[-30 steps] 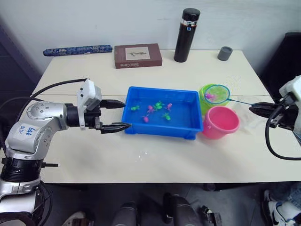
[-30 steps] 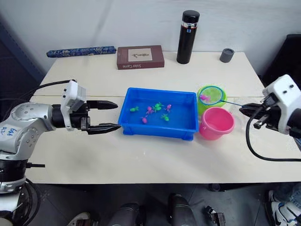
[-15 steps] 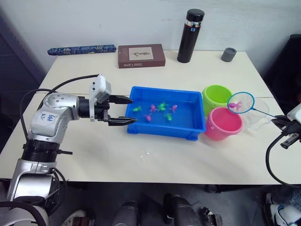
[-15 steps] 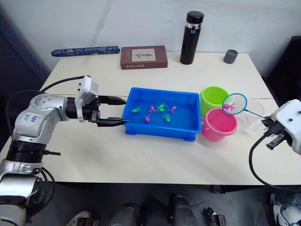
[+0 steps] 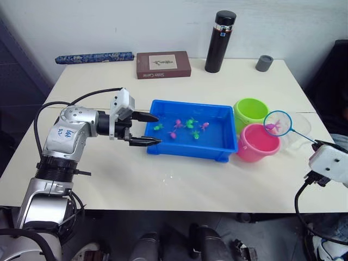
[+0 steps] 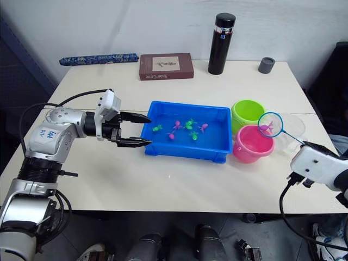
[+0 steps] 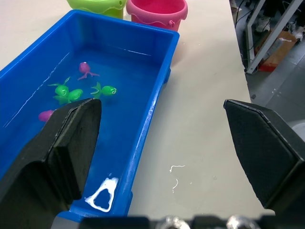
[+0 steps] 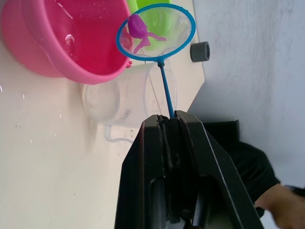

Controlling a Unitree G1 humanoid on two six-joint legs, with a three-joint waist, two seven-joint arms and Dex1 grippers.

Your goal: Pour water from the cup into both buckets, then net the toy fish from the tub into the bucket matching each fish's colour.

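The left pincer (image 5: 153, 129) hangs spread wide and empty at the near-left end of the tub (image 5: 163, 148), its far finger over that end's rim, its near finger just outside the corner. Ahead of its fingertips, in the tub's water, lie the remaining toy fish (image 5: 187, 126), some green and some pink, so netting is judged far from finished.

Beyond the tub's far end from that pincer stand the two buckets, touching: the green bucket (image 5: 250, 111) towards the back of the surface, the pink bucket (image 5: 258, 143) nearer the front.

The right pincer (image 8: 167, 125) is clamped on the thin handle of the net (image 5: 279, 124). Straight ahead of its fingertips, the hoop carries one pink fish (image 8: 138, 28) and hangs above the pink bucket's right-hand edge, not yet tipped. Under the handle, between this pincer and the buckets, stands the clear cup (image 8: 126, 98), apparently empty, so the pouring looks done. Next comes dropping this fish into the pink bucket.
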